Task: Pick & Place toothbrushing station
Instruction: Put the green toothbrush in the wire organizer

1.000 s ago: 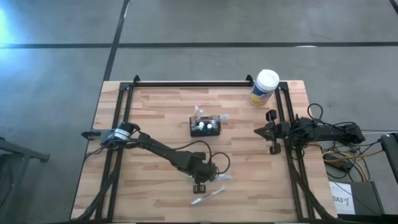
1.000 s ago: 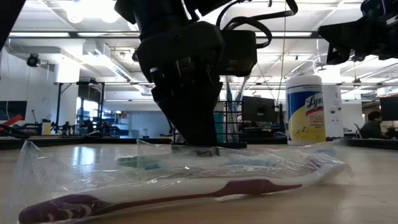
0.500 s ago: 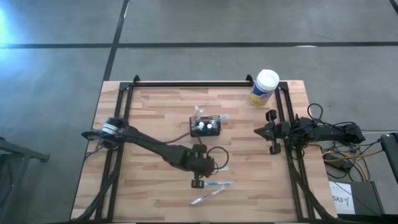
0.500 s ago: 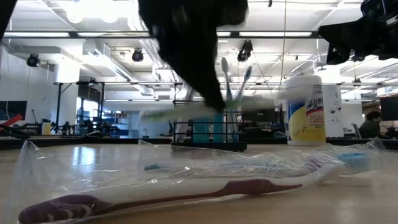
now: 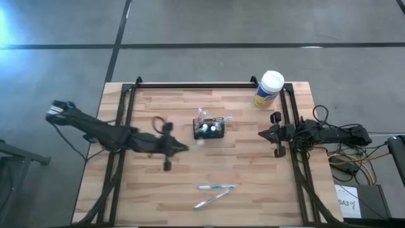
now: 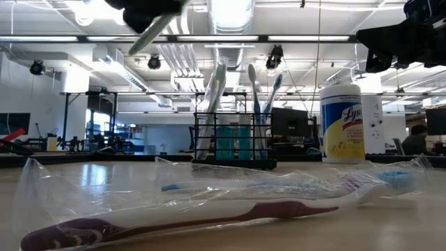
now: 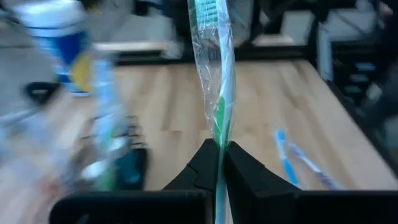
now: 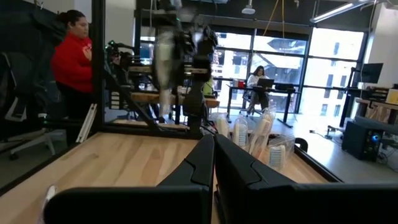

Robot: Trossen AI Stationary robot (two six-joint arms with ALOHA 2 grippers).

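the yellow-labelled canister (image 6: 341, 123) bears white letters reading "lys", cut off at its edge; "SA3" is legible on a white label.

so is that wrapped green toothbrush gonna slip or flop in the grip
Probably stiff: the green toothbrush stands straight up from the shut left gripper. Its clear wrapper looks slick and loose, so it might slide. Held only at the handle end, it may swing.

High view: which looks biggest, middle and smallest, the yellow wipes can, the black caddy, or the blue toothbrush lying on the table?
1. Yellow wipes can, biggest.
2. Black caddy, a bit smaller; close to the can, so that order is unsure.
3. Blue toothbrush, long but very thin, smallest.
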